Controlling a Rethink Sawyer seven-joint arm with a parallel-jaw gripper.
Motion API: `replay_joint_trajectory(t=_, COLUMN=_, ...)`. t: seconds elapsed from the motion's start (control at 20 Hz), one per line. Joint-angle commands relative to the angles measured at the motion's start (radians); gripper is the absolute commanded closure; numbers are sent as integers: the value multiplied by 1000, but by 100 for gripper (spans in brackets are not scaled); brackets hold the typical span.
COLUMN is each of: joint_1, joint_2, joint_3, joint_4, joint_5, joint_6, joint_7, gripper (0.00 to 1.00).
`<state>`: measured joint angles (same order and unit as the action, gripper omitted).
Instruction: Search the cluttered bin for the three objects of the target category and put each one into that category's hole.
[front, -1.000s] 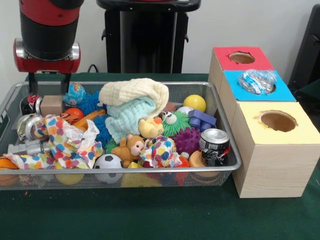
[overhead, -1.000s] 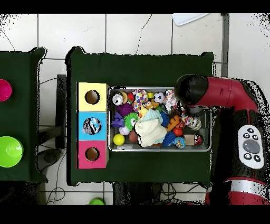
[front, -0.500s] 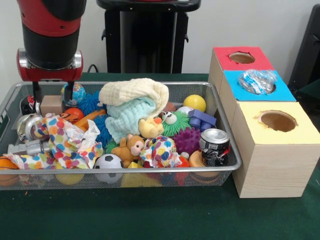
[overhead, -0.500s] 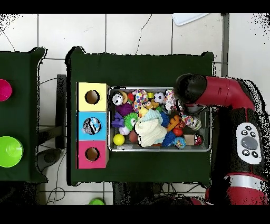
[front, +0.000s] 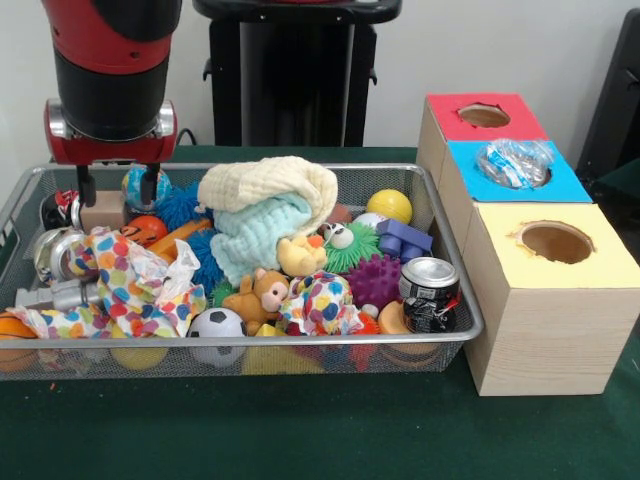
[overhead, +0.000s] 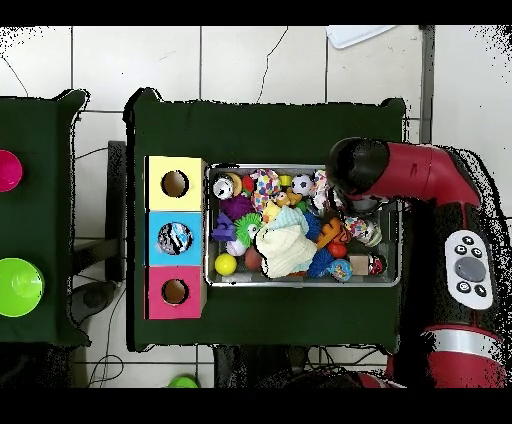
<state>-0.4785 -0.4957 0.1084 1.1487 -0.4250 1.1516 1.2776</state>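
The wire-mesh bin (front: 452, 268) is full of toys and cloths; it also shows in the overhead view (overhead: 392, 280). One clear wrinkly plastic bottle (front: 514, 162) sits in the round hole of the blue top panel (front: 560, 186); the overhead view shows the bottle (overhead: 175, 238) there too. No other bottle shows in the bin. My gripper (front: 118, 192) hangs open and empty over the bin's near left part. In the overhead view the arm (overhead: 356, 176) hides the gripper.
A folded yellow and mint cloth (front: 268, 210) lies mid-bin, a spotted cloth (front: 130, 285) at front left. Silver cans lie at the bin's right (front: 430, 292) and left (front: 58, 250). The wooden box also has a red-topped hole (front: 484, 115) and a yellow-topped hole (front: 556, 241).
The arm has sunk a little and shifted right in the front view. The gripper stays open and empty. Nothing in the bin has moved.
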Motion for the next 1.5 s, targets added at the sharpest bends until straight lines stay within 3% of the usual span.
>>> replay_joint_trajectory(t=0.05, joint_1=22, joint_2=29, joint_3=64, joint_4=78, joint_5=66, joint_6=158, joint_7=10, gripper=0)
replay_joint_trajectory(t=0.3, joint_1=27, joint_2=61, joint_3=75, joint_4=71, joint_5=123, joint_6=215, joint_7=39, gripper=0)
replay_joint_trajectory(t=0.8, joint_1=23, joint_2=60, joint_3=82, joint_4=131, joint_5=264, joint_6=154, joint_7=102, gripper=0)
replay_joint_trajectory(t=1.5, joint_1=22, joint_2=-26, joint_3=150, joint_4=259, joint_5=458, joint_6=-191, joint_7=121, gripper=0)
